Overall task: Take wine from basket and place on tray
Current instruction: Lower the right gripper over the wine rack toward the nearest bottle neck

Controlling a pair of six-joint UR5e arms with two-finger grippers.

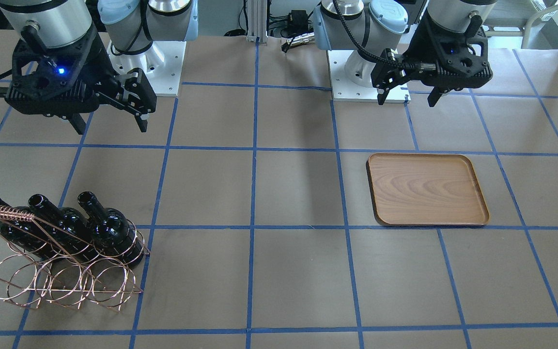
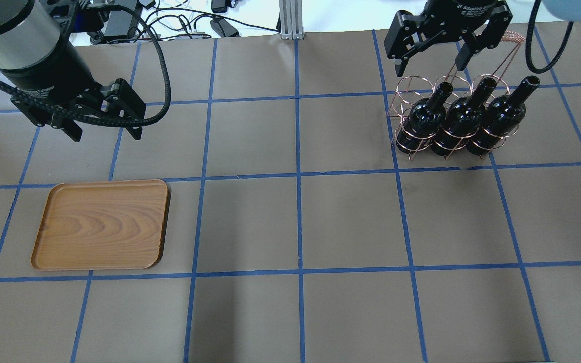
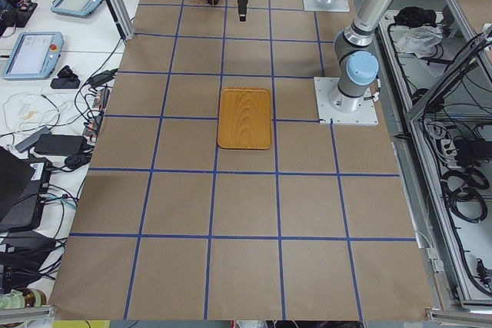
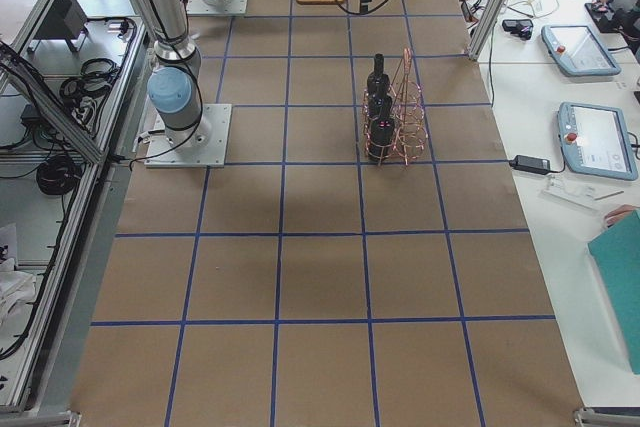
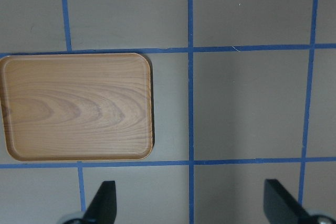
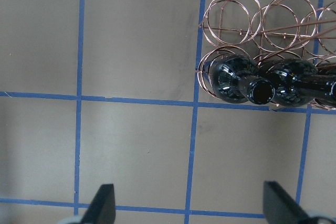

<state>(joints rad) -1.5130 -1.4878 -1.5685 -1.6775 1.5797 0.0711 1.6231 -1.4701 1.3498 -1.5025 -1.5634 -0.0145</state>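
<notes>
Copper basket is cradling the wine neck-up for an easy grab, right end effector hovering wide open, empty.

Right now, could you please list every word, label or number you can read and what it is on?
"2F Adaptive": on the right claw body; the rest of that line is blurred.
Print on the left claw body: too blurred to read.
Pendant screens: too small to read.
No text on the bottles, basket or tray.
</notes>
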